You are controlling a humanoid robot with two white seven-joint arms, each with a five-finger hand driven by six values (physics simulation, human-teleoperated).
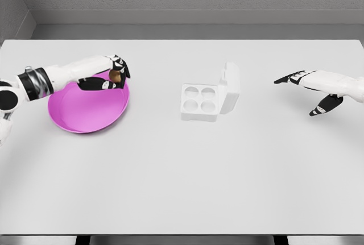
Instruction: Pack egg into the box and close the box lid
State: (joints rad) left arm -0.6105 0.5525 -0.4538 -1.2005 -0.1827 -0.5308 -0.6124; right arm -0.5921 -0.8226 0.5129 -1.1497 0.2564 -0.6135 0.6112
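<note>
On the white table (182,188) the task looks to be at its start: all four cups of the egg box (200,102) show empty, its lid (230,87) stands raised along the right-hand edge, and nothing has been packed or closed. To the left lies the shallow magenta plate (85,111), well apart from the box. Over the plate's far rim the left hand (111,76) has its fingers curled around the brown egg (115,75), which shows between them; whether the egg rests on the plate or is already lifted off it cannot be told from this view. The right hand (307,88) hangs above the table to the right of the box, fingers spread and holding nothing. Left to do, as I judge it: carry the egg across to a cup, set it in, then swing the lid down to the left over the tray. The egg is mostly hidden by the fingers, so its long axis and which way its narrow end points cannot be made out.
</note>
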